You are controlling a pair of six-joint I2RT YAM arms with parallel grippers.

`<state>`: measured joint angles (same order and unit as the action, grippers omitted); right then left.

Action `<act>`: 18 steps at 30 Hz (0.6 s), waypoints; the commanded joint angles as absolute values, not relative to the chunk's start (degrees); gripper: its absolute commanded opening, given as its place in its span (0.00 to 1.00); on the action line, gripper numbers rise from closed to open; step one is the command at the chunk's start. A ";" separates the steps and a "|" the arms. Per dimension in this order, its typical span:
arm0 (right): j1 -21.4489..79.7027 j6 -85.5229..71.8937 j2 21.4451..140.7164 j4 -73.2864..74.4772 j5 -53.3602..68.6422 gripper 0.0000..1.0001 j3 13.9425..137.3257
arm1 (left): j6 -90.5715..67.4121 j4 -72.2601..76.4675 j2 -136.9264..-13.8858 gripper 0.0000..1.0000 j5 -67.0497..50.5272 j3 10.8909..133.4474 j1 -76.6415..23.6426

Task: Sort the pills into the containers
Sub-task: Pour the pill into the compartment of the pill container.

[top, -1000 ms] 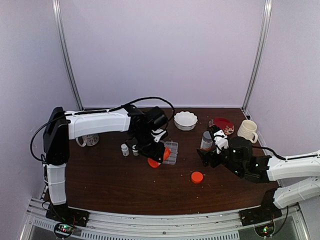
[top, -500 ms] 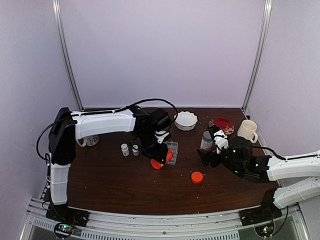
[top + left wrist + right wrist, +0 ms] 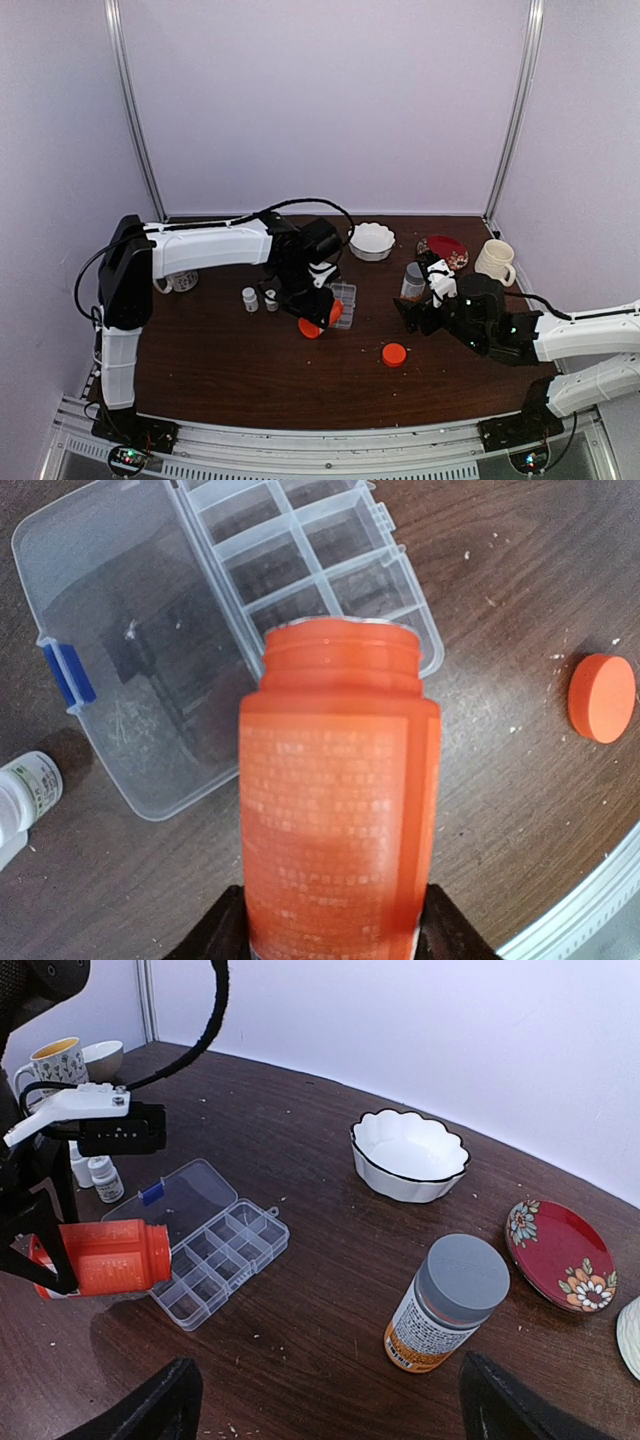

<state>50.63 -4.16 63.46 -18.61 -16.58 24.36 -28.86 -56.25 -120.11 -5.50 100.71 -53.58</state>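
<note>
My left gripper (image 3: 312, 312) is shut on an uncapped orange bottle (image 3: 340, 810), with its black fingers on both sides of the bottle's base. The bottle lies tipped on its side. Its open mouth is just over the near edge of the clear pill organizer (image 3: 300, 570), whose lid (image 3: 120, 660) lies flipped open. The compartments I can see look empty, and no pills show. My right gripper (image 3: 325, 1410) hangs open and empty above the table to the right, facing a grey-lidded bottle (image 3: 447, 1305).
The bottle's orange cap (image 3: 394, 353) lies on the table in front. Two tiny white bottles (image 3: 260, 298) stand left of the organizer. A white bowl (image 3: 371, 240), a red plate (image 3: 446, 250) and a cream mug (image 3: 495, 260) sit at the back right, and a floral mug (image 3: 180, 281) at the left.
My left arm has moved a little to the right with the orange bottle, closer over the organizer. The right arm has not moved.
</note>
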 commanded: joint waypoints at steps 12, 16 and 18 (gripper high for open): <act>50.36 -3.26 63.45 -18.02 -18.02 0.92 25.18 | -27.60 -56.38 -119.51 0.00 -4.96 102.25 -53.46; 50.36 -3.40 63.59 -17.72 -17.93 0.92 25.30 | -27.96 -58.61 -120.76 0.00 -7.41 104.97 -53.78; 50.36 -3.34 63.46 -17.81 -18.01 0.92 25.20 | -27.91 -56.30 -120.31 0.00 -7.21 103.78 -53.98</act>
<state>50.63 -4.12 63.66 -17.87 -16.58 24.36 -28.40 -58.59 -120.66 -6.11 103.42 -53.58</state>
